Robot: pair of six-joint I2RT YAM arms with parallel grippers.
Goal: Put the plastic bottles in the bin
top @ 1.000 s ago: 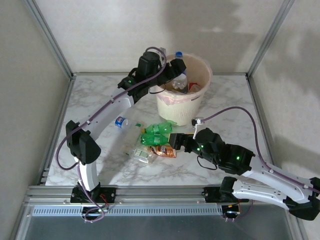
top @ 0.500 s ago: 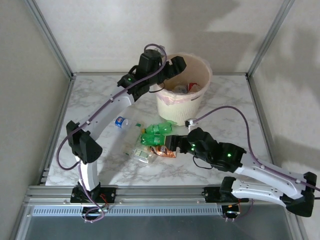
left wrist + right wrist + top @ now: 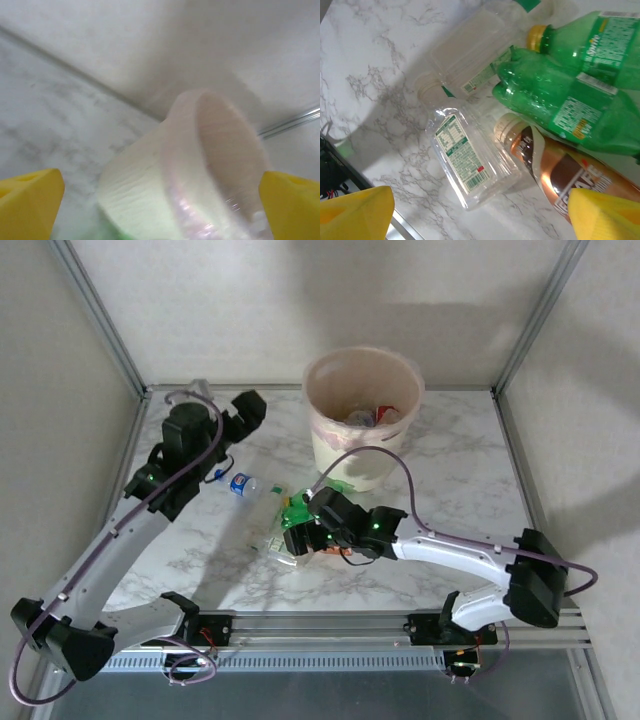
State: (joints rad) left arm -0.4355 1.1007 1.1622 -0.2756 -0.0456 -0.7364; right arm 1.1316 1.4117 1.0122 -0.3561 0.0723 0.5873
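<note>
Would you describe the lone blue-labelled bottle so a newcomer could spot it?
Start at the round peach-beige plastic bin. Left of it and nearer, a small clear plastic bottle lies on the marble table. Unlike the heaped green bottles, it lies alone, blue-labelled.

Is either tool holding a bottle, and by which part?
Nothing is held: the left tool is open facing the bin, the right tool open above the bottles.

Marbled table (image 3: 460, 480), peach bin (image 3: 345, 455) near the back, plastic bottles (image 3: 555, 95) lying mid-table
</note>
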